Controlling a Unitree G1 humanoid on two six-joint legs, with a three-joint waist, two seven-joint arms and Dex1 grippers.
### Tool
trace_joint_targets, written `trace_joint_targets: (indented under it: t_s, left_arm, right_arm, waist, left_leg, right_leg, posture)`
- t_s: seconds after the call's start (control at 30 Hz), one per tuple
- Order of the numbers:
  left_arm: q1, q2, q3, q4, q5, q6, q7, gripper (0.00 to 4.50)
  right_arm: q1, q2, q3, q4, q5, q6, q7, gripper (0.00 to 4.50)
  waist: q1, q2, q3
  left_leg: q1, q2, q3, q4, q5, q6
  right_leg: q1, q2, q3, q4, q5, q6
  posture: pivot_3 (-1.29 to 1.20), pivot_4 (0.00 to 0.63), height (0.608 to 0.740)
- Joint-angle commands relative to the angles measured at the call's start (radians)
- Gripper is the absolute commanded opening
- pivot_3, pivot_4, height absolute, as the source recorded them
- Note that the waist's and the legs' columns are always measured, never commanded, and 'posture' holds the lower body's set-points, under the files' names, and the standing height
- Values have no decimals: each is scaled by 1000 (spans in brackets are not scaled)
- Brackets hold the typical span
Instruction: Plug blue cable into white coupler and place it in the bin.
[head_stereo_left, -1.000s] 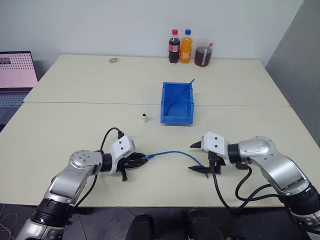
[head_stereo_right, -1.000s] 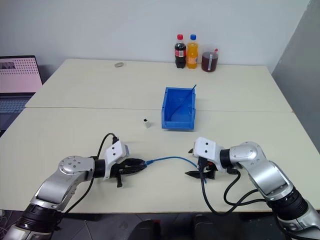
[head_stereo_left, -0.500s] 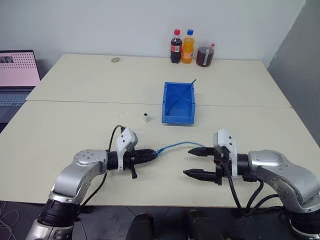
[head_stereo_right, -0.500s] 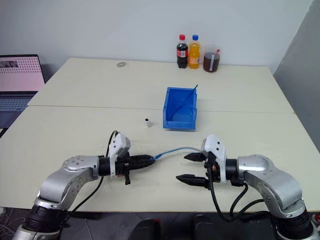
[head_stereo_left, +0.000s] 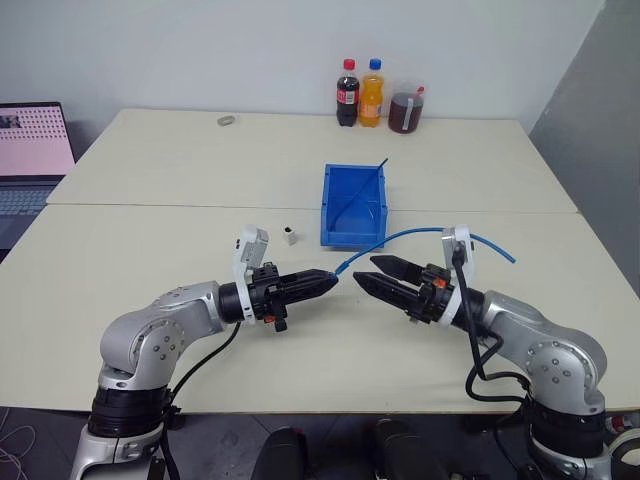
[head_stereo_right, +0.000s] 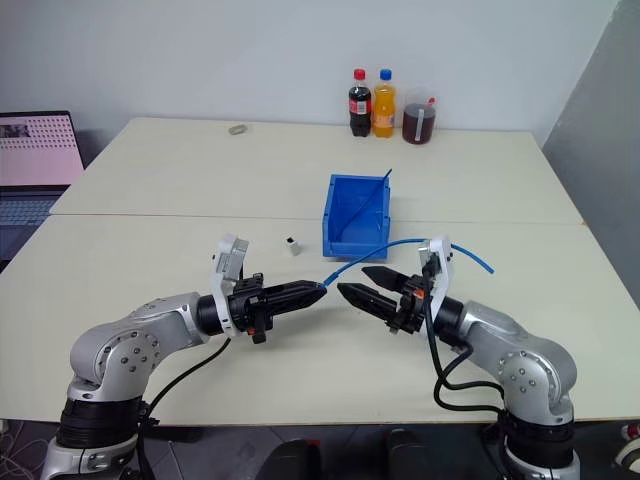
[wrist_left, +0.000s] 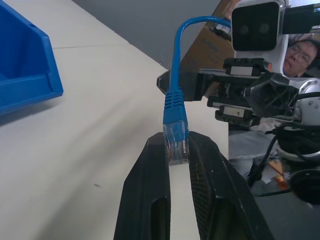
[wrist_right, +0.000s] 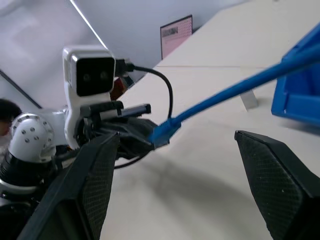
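Blue, thin and flexible, the cable (head_stereo_left: 420, 234) is pinched at its pale plug by the clenched fingers of the left gripper (head_stereo_left: 318, 283) and is held above the tabletop (head_stereo_left: 150, 180). The right gripper (head_stereo_left: 385, 273) faces it with fingers spread and nothing grasped. The tiny white boxy coupler (head_stereo_left: 289, 235) stands untouched beside the blue plastic bin (head_stereo_left: 354, 210). Plugging in and binning are judged still to be done.

- Pale tabletop (head_stereo_left: 150, 190), a seam across its middle.
- Cola bottle (head_stereo_left: 347, 93), orange soda bottle (head_stereo_left: 372, 93) and dark-drink cup (head_stereo_left: 405, 108) side by side at twelve o'clock.
- Small ring (head_stereo_left: 227, 121) at eleven o'clock.
- Laptop (head_stereo_left: 32, 150) at nine o'clock.
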Motion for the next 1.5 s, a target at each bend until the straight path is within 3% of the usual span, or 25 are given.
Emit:
trace_joint_targets:
  t_s: [0.03,0.6,1.13,1.5]
  left_arm:
    - [-16,-3,28,-44,-50,5,22,253]
    - [-17,2,19,-73,-105,6,73,253]
    - [-21,4,-3,-85,-108,8,74,253]
    - [-39,-2,-54,-55,-6,-82,68,253]
  right_arm:
    - [-38,13,9,11,74,8,-16,3893]
    - [-99,48,70,109,94,-30,-38,3893]
    - [-111,53,76,121,129,-25,-40,266]
    - [-106,32,80,123,155,-25,-47,133]
  waist:
    - [0,0,0]
    - [0,0,0]
    - [0,0,0]
    - [0,0,0]
  left_leg:
    - [0,0,0,0,0,0]
    - [0,0,1,0,0,0]
    - [-1,0,1,-1,0,0]
    - [-1,0,1,-1,0,0]
  right_leg:
    - [0,0,0,0,0,0]
    - [0,0,1,-1,0,0]
    - [-1,0,2,-1,0,0]
    - [-1,0,2,-1,0,0]
  posture:
    - [0,150,740]
    - [0,150,740]
    - [0,150,740]
    - [0,150,740]
